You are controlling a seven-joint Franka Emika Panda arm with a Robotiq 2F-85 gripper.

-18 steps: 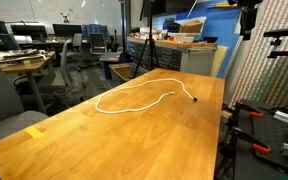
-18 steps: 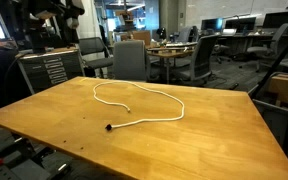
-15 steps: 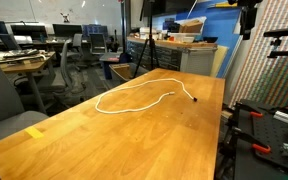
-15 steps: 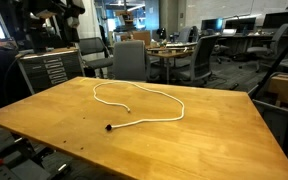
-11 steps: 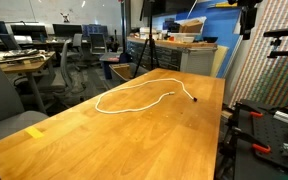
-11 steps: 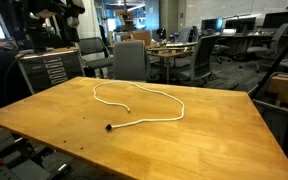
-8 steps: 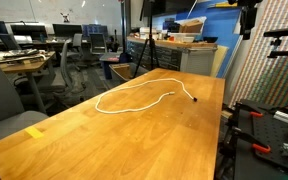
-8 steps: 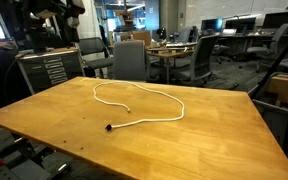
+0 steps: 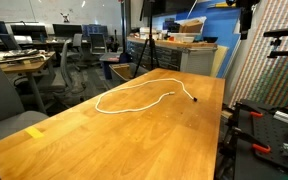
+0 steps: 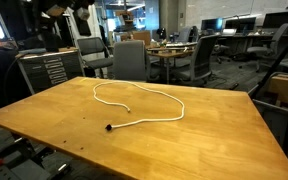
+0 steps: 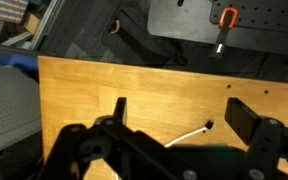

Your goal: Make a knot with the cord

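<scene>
Cord [image 11: 189,135] lying loose on tbl [image 11: 84,80], unknotted | fingers [image 11: 241,116] spread wide, empty, above tbl

Wooden counter [image 9: 104,140] in an open-plan office, with chairs and desks around it.

In an exterior view a small yellow patch [image 9: 34,131] lies on the counter near one corner, and a grey chair back [image 9: 4,100] stands just beside that edge. In an exterior view an upholstered grey office chair [image 10: 131,58] sits beyond the far edge of the counter [image 10: 204,130], near a drawer cabinet [image 10: 49,70]. The wrist view shows the counter's edge [image 11: 134,85], and beyond it a grey plate [image 11: 184,18] with what looks like an orange-handled tool [image 11: 224,18].
</scene>
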